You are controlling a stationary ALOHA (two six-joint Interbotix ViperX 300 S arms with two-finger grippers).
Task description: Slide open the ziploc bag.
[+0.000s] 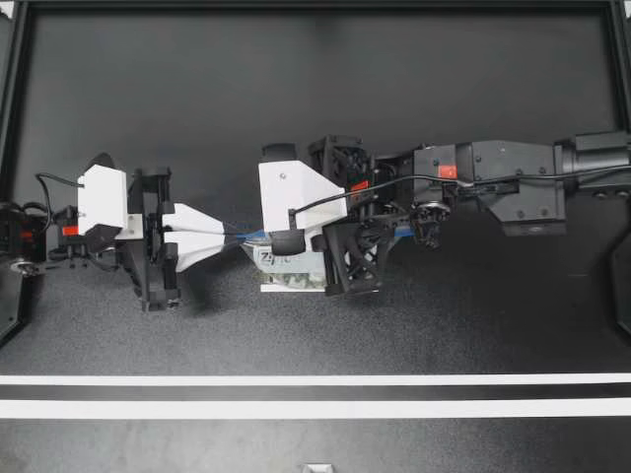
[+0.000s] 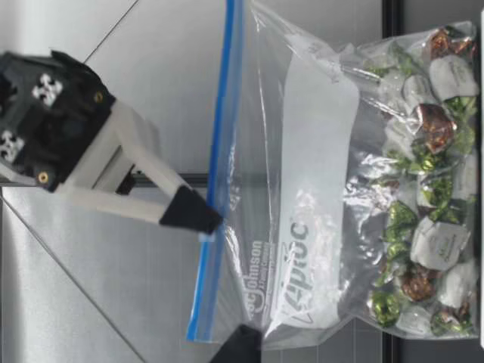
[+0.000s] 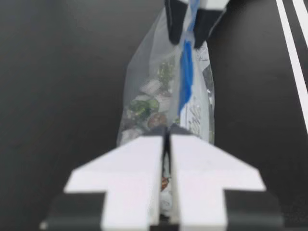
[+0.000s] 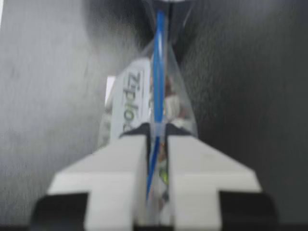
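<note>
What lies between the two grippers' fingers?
Only the blue zip strip of the ziploc bag, running from my left gripper to my right gripper, in the top view.

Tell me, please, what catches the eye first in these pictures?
A clear ziploc bag with wrapped candies in its bottom is held upright by its top edge, where the blue zip strip runs. The left gripper and the right gripper both pinch that edge, facing each other over the middle of the table.
</note>
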